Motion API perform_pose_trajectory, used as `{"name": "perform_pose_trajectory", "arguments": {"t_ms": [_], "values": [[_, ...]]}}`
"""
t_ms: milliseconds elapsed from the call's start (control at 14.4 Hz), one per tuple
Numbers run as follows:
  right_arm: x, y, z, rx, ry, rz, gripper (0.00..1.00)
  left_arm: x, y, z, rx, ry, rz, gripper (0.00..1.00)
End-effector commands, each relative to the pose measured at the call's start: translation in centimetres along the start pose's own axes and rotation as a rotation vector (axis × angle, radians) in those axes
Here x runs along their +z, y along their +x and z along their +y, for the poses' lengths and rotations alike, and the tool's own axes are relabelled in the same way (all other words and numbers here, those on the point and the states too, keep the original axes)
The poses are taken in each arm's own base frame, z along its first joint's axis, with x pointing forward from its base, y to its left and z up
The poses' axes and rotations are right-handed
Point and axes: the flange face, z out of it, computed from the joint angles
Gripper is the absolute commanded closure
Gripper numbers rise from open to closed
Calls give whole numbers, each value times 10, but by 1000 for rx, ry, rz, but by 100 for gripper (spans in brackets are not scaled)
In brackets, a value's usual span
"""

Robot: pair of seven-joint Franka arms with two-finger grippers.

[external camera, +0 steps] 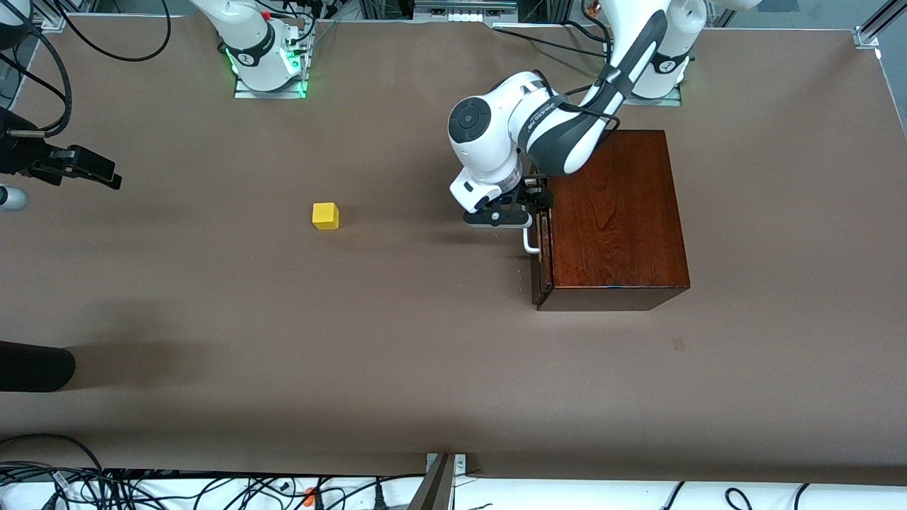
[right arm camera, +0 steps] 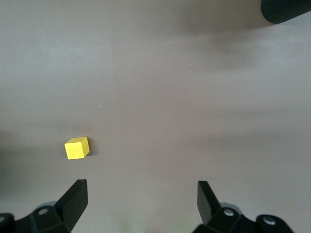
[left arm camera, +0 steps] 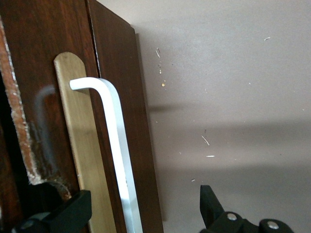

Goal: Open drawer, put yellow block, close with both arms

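The dark reddish-brown box [external camera: 616, 212] stands toward the left arm's end of the table. Its drawer front [external camera: 541, 273] faces the right arm's end and looks shut or nearly so. My left gripper [external camera: 530, 211] is open, with its fingers on either side of the white handle [external camera: 530, 244]. In the left wrist view the handle [left arm camera: 114, 126] runs between the spread fingers of the left gripper [left arm camera: 143, 204], which do not press on it. The yellow block [external camera: 325, 215] lies on the bare table. My right gripper [external camera: 106, 176] hovers open and empty at the right arm's end. The right wrist view shows the block [right arm camera: 77, 148] ahead of that gripper [right arm camera: 141, 189].
A black rounded object [external camera: 35, 365] juts in at the right arm's end, nearer the front camera; a dark shape [right arm camera: 286, 9] shows in the right wrist view. Cables [external camera: 142, 489] lie along the table's front edge. Brown tabletop [external camera: 425, 340] surrounds the block.
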Motion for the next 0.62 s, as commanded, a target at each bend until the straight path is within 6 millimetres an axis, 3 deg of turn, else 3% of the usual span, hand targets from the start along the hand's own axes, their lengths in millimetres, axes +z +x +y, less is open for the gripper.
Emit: {"name": "perform_pose_trajectory", "arguments": {"t_ms": [0, 555], "values": [[-2, 0, 0, 0, 5, 4, 0, 12, -3, 7, -22, 23, 25, 0], [-2, 0, 1, 2, 5, 5, 0, 4, -13, 20, -73, 70, 93, 0]]}}
